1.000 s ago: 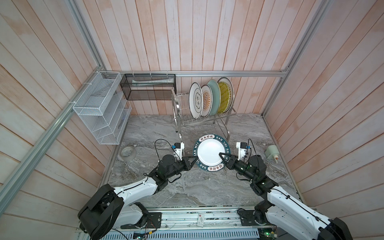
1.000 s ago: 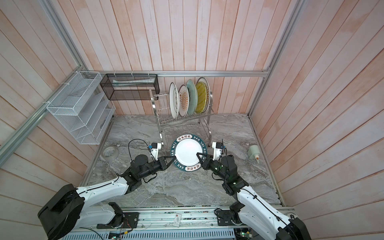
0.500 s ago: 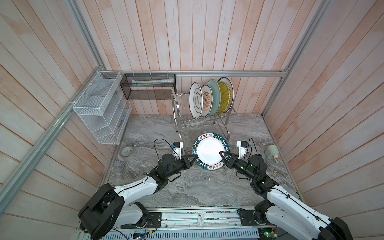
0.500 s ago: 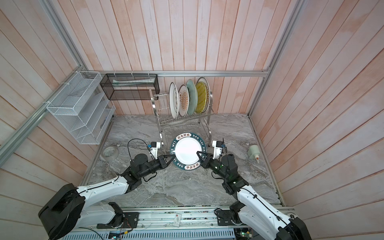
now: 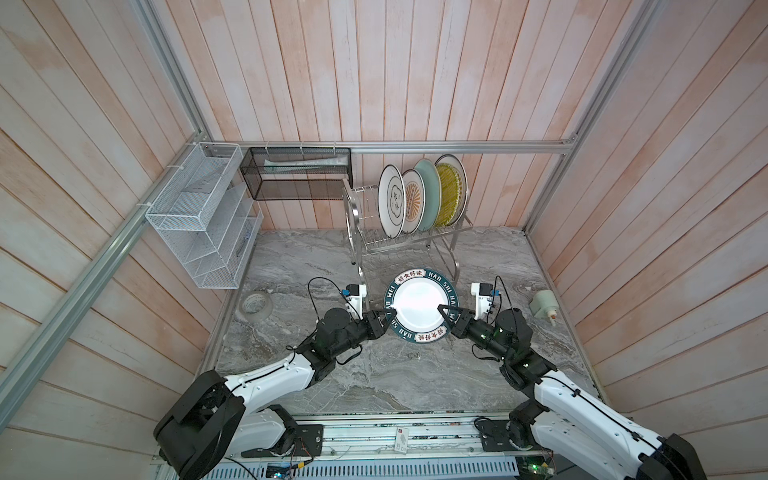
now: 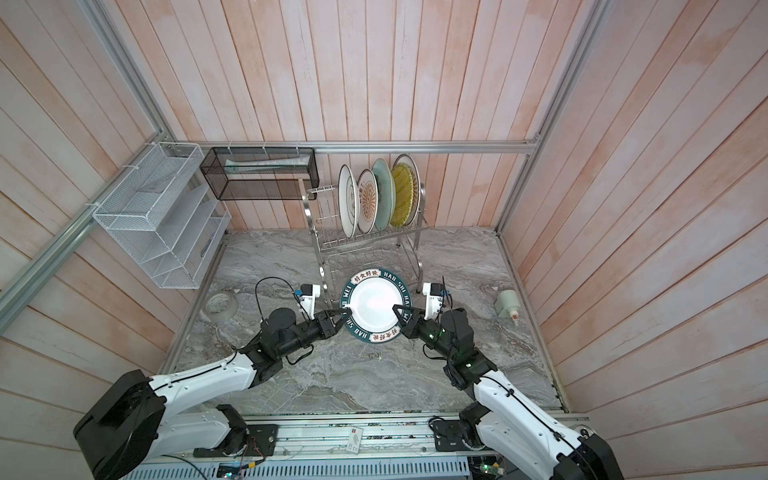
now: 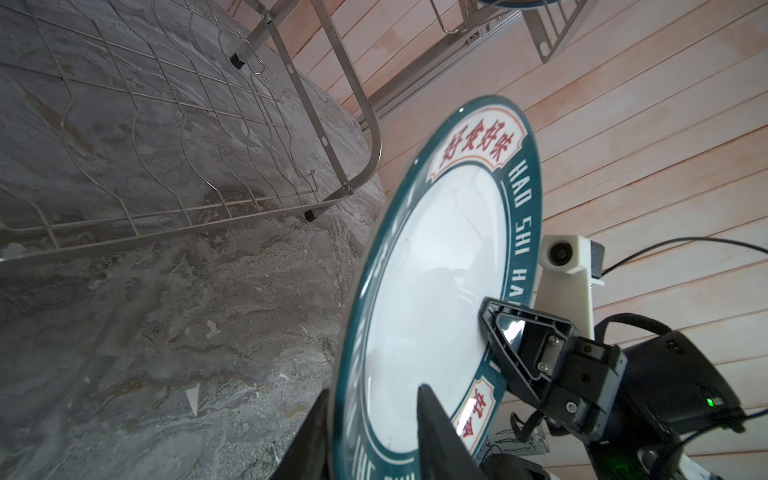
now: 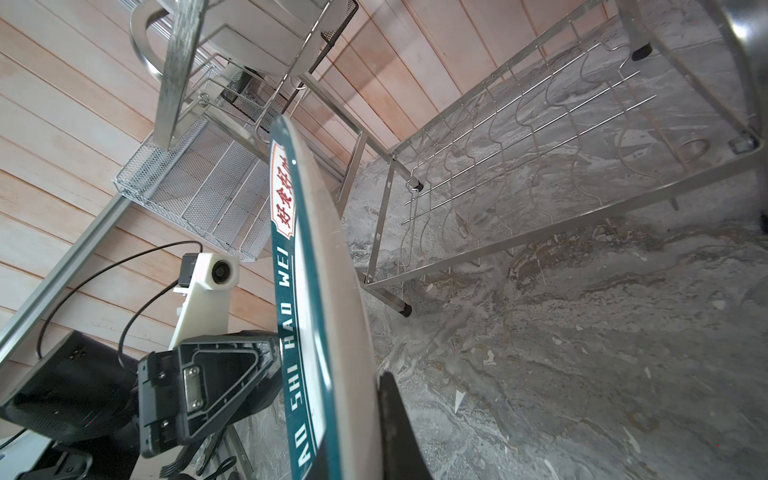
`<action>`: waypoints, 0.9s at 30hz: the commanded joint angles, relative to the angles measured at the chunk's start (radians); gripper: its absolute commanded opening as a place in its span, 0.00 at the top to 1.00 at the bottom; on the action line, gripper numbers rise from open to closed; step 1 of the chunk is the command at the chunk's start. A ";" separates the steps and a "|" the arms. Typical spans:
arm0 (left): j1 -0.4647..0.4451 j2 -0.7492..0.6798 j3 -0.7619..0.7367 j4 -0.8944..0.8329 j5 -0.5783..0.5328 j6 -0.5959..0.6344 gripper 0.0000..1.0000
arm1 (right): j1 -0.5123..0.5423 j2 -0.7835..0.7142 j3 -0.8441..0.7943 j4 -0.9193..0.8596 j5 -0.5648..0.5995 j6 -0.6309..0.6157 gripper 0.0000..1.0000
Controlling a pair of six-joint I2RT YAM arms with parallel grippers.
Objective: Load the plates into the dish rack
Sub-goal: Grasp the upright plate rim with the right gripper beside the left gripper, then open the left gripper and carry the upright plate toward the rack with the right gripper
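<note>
A white plate with a lettered dark-green rim (image 5: 419,305) (image 6: 376,305) hangs tilted above the marble, just in front of the dish rack (image 5: 407,245) (image 6: 365,241). My right gripper (image 5: 442,309) (image 8: 353,386) is shut on its right rim. My left gripper (image 5: 388,313) (image 7: 374,392) straddles the left rim with its jaws open and a gap showing on the plate's face (image 7: 436,270). Several plates stand upright in the rack's upper tier (image 5: 419,197). The lower tier (image 8: 540,145) (image 7: 166,145) holds nothing.
A grey tape roll (image 5: 255,305) lies at the left on the marble. A pale green bottle (image 5: 544,305) lies at the right. A white mesh organizer (image 5: 203,216) and a black mesh basket (image 5: 297,174) hang on the walls at the back left.
My left gripper's jaws have parted from the plate's rim. The plate has stayed in place, still in the right gripper.
</note>
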 commanded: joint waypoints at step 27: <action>-0.003 -0.250 0.085 -0.509 -0.249 0.266 0.47 | 0.003 -0.117 0.311 -0.287 -0.151 -0.223 1.00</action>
